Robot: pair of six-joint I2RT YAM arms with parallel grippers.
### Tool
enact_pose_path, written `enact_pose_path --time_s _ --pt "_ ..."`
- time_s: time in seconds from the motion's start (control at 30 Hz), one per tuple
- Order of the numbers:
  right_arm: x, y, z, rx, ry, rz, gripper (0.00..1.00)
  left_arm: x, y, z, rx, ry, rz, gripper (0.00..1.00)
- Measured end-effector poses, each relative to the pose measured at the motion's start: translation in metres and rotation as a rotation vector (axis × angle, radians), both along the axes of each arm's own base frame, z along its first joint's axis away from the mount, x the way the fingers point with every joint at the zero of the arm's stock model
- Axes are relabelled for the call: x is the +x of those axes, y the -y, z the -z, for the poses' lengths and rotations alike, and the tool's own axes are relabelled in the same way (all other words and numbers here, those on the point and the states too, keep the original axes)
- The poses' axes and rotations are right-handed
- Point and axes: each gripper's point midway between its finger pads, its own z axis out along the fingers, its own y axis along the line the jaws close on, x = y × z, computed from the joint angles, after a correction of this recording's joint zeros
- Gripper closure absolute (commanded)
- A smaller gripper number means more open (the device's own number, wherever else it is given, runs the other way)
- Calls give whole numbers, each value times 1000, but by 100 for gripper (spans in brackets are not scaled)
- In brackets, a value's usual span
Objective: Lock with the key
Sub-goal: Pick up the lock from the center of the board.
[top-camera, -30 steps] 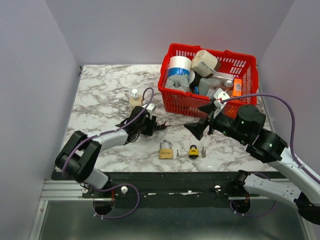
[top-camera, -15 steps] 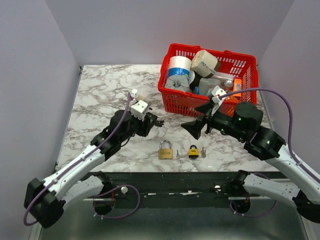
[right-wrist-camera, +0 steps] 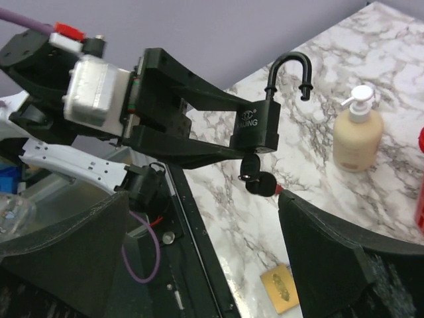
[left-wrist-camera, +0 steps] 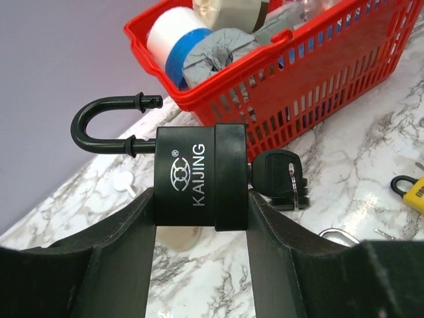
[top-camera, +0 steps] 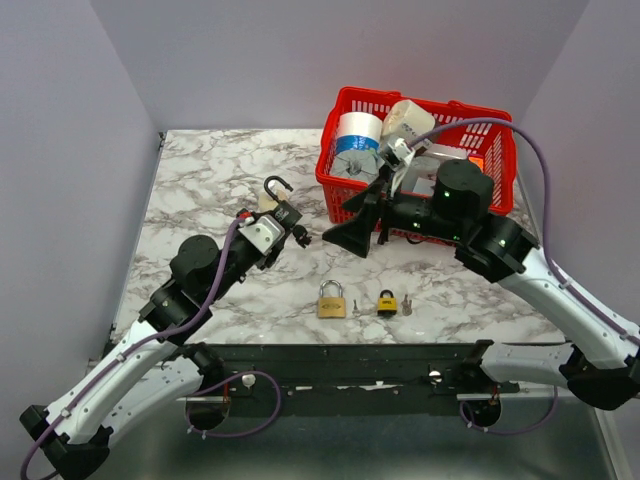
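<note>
Black padlock [left-wrist-camera: 199, 175]: clamped across body in left gripper [left-wrist-camera: 199, 222], held aloft over counter [top-camera: 200, 170], left of red basket [top-camera: 505, 150]. Shackle [left-wrist-camera: 109, 122]: swung open, one end free. Key [left-wrist-camera: 277, 173]: seated in keyhole, 2nd key on ring. Right gripper [top-camera: 352, 215]: jaws spread wide, empty, facing padlock, close but not touching. Counter, front edge: brass padlock [top-camera: 332, 300], small yellow padlock [top-camera: 387, 303], side by side. Soap btl [right-wrist-camera: 358, 139]: upright on counter behind black padlock.
</note>
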Motion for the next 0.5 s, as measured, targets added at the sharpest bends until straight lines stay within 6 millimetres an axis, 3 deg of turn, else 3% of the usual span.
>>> enact_pose_path --time_s 0.2,0.5 --pt "24 -29 15 -23 -106 17 2 -7 -5 -26 -28 69 4 98" --pt "31 -55 -4 30 -129 -41 2 -16 -9 -37 -45 112 25 98"
